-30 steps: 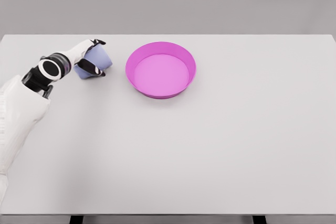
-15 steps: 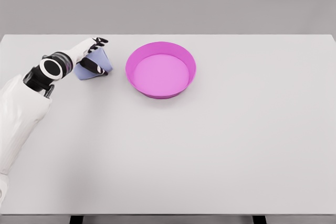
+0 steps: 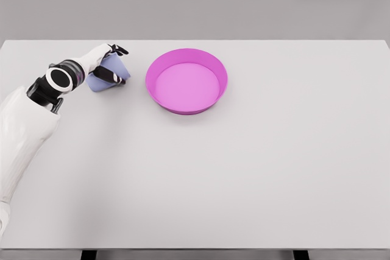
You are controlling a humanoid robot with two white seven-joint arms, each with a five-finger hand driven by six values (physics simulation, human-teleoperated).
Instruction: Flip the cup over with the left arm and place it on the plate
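A: Where is the cup [image 3: 113, 71] found?
B: On the bench [image 3: 256, 168], far left, enclosed by the left hand [image 3: 105, 64].
A: And the plate [image 3: 186, 81]?
B: Just right of the cup, set apart.

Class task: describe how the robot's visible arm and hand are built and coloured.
Only the left arm shows: a smooth, bulky white shell, narrowing to a wrist with black bands and a round black cap ringed in white. The left hand has a white palm and black fingers with small white patches. No cables or markings are visible.
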